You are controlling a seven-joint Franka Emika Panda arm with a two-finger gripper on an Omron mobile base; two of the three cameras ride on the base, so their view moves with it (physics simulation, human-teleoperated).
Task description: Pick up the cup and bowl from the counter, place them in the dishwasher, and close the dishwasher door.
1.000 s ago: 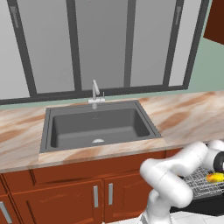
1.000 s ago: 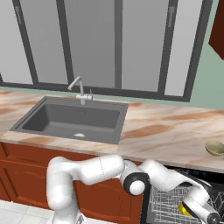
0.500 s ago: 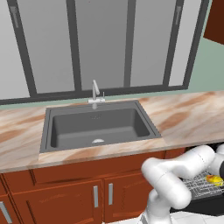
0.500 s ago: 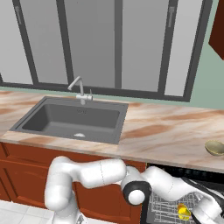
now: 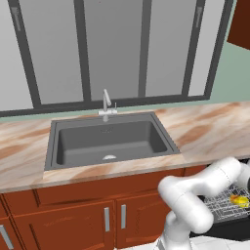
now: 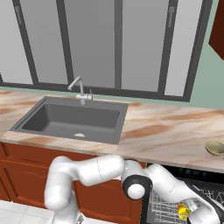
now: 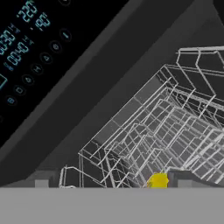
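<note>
The yellow cup (image 6: 183, 211) lies in the pale wire rack (image 6: 164, 209) of the open black dishwasher (image 6: 192, 173), below the marbled counter (image 6: 166, 135). From the left base view the cup (image 5: 239, 199) sits on the rack (image 5: 222, 205) just past my white forearm. In the hand view my gripper (image 7: 113, 179) is open over the rack (image 7: 175, 131); the cup (image 7: 158, 180) shows small, close to the right fingertip (image 7: 183, 177), not clamped. The tan bowl (image 6: 215, 148) stands on the counter at the far right. A black panel (image 5: 229, 230) shows below the rack.
The dark grey sink (image 5: 110, 139) with its faucet (image 5: 106, 103) is set in the counter to the left. Reddish-brown cabinet doors (image 5: 97, 219) with silver handles run below. The dishwasher's control strip with cyan characters (image 7: 26, 48) is close above my hand.
My arm has sunk lower and further right at the dishwasher. The yellow cup has settled slightly lower on the rack.
</note>
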